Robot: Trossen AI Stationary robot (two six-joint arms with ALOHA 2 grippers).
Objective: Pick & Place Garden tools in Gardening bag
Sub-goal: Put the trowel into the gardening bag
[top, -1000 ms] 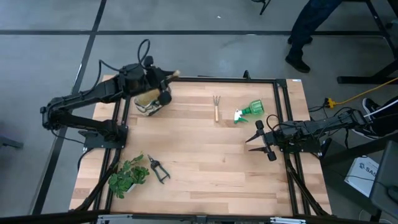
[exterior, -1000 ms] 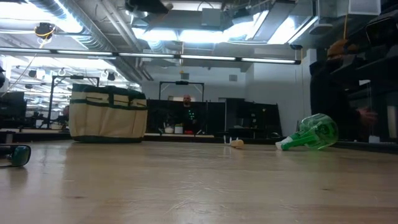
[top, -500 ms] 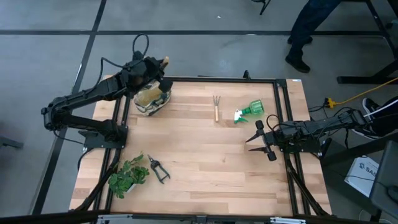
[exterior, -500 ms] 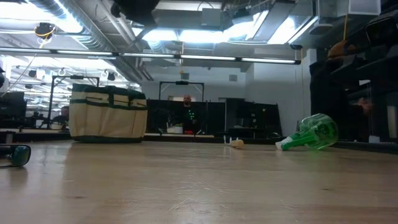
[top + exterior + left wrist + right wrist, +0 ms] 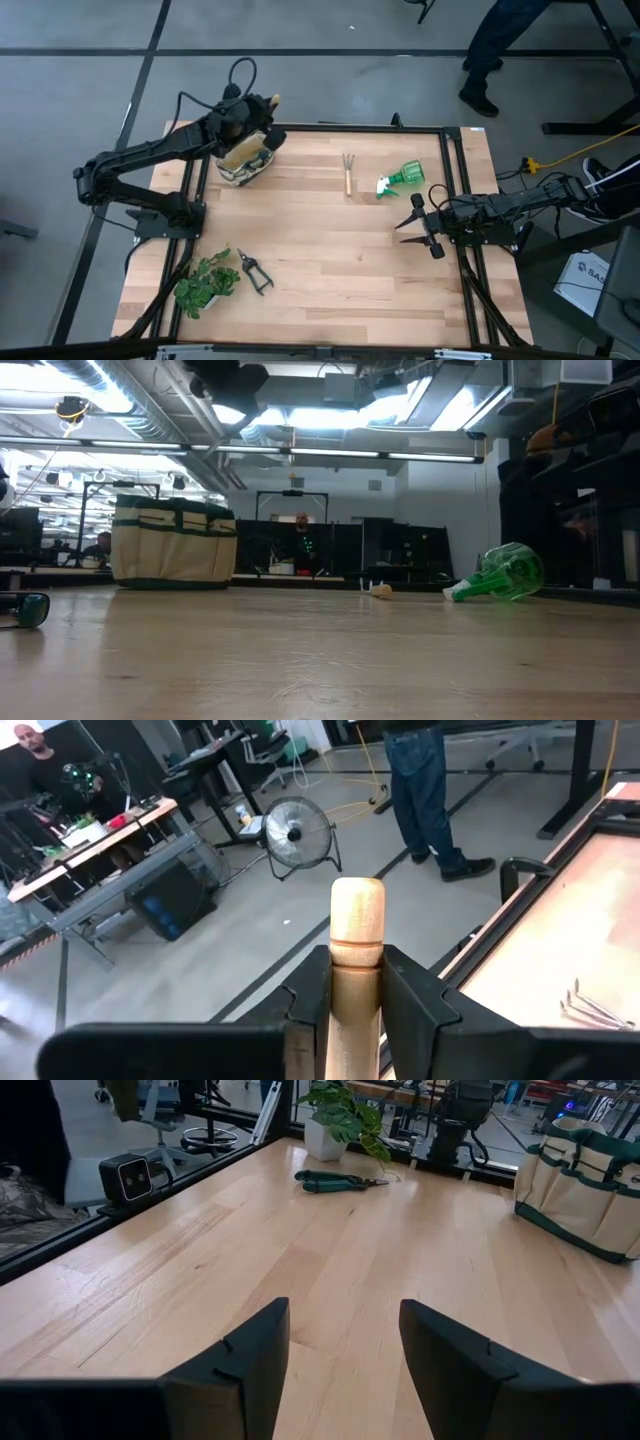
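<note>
The left gripper [image 5: 355,1005] clenches 1 wooden-handled trowel [image 5: 356,945] above the dark green and cream fabric gardening bag [image 5: 243,165]; lowering and releasing it likely comes next. The right gripper [image 5: 340,1350] waits well apart from the bag, fingers spread.

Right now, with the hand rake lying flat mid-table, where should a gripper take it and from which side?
Probably the wooden handle of the hand rake, taken from straight above with the fingers across it. It lies flat on the table, prongs toward the far edge and handle toward the near one, with bare wood around it. The spray bottle lies clear of it.
</note>
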